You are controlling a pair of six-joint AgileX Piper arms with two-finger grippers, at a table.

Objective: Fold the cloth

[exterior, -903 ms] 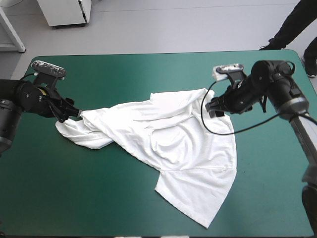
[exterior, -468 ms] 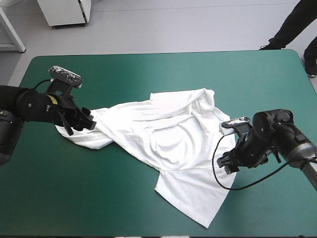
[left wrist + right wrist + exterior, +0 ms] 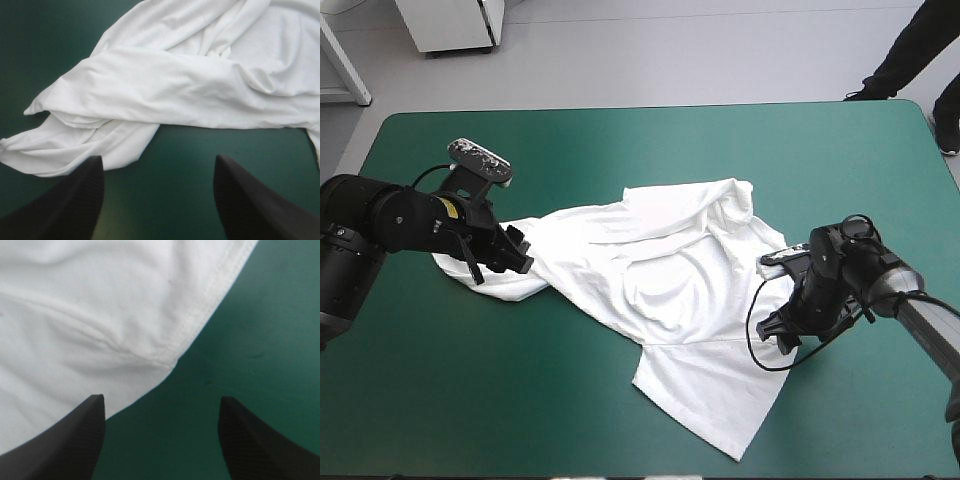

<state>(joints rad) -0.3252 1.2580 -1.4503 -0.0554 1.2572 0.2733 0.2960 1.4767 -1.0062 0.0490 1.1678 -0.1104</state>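
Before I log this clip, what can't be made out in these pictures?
- High view: the right tool's fingers, hidden under its own wrist.
- High view: which part of the T-shirt lies bunched by the left tool; its own folds cover it.
- Right wrist view: which hem lies ahead of the tool; the picture's edge cuts off the rest.

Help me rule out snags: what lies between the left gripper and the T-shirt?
Only bare teal-green cover, as the left wrist view shows. The open left gripper has a strip of it ahead, up to the T-shirt and its bunched edge.
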